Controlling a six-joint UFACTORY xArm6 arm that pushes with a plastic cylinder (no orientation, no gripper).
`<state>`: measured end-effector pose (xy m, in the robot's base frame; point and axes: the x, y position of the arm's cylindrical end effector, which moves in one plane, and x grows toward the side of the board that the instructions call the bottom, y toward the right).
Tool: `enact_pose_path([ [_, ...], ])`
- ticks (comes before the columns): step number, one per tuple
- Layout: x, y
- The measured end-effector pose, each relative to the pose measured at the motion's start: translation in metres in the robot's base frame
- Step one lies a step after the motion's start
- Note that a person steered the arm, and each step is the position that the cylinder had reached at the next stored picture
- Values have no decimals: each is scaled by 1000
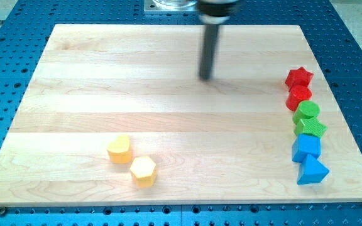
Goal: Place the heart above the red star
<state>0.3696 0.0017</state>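
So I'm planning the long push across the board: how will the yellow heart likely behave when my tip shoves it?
The yellow heart looks squat and flat-based, so it probably slides rather than tips or rolls. Its lobed outline may make it spin off a thin tip if pushed off-centre. The yellow hexagon sits close by and could get nudged.

- The arm is entering from the view's top edge, just right of centre, with only its lowest dark, rounded part showing
- A straight dark rod is hanging down from that part, standing nearly upright
- My tip (205, 78) is sitting in the upper middle of the desk (137, 75), apart from every block, with the red star (298, 77) well off toward the view's right
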Motion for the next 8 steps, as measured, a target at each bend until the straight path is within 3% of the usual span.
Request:
enact_pose_path([
  [1,57,-95],
  [2,142,-212],
  [3,210,-218],
  [4,207,-149],
  [5,162,-108],
  [6,156,-83],
  [7,179,-113],
  [8,202,-78],
])
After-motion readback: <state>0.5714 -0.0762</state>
